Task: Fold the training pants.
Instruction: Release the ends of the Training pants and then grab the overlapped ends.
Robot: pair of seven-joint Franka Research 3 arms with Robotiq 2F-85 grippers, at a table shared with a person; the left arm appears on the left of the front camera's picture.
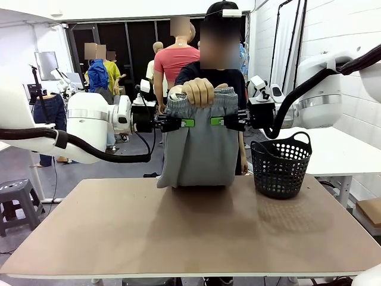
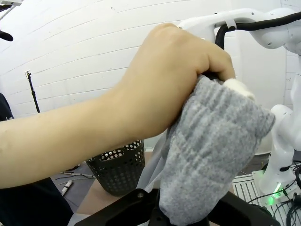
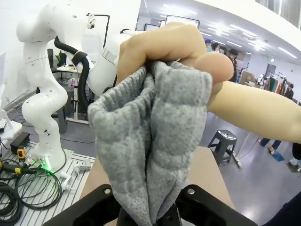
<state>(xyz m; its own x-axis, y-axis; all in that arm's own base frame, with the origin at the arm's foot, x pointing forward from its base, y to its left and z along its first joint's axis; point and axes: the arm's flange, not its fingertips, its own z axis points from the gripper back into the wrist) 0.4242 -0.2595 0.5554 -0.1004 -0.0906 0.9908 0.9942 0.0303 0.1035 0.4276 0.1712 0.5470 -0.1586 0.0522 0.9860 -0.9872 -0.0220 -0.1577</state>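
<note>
Left arm: reaches in level from the left side, wrist horizontal, well above the table [image 1: 178, 232]. The left gripper [image 1: 180, 123] points inward, fingers clenched on the left edge of the training pants [image 1: 199, 155], just below the waistband. In the left wrist view the grey ribbed cloth [image 2: 211, 155] bunches up out of the jaws.

Centre: the pants hang upright between the two grippers, with the lower end hanging above the table. The person's hand [image 1: 198, 92] comes over from behind, knuckles toward the robot, fist closed on the middle of the gathered waistband (thumb tucked against the cloth [image 3: 150, 155] in the right wrist view).

Right arm: mirrors the left, forearm level. The right gripper [image 1: 221, 121] points inward, pinched tight on the pants' right edge at the same height.

Far right: a black perforated basket [image 1: 281, 167] stands on the table, just beside the pants, not touching them.
</note>
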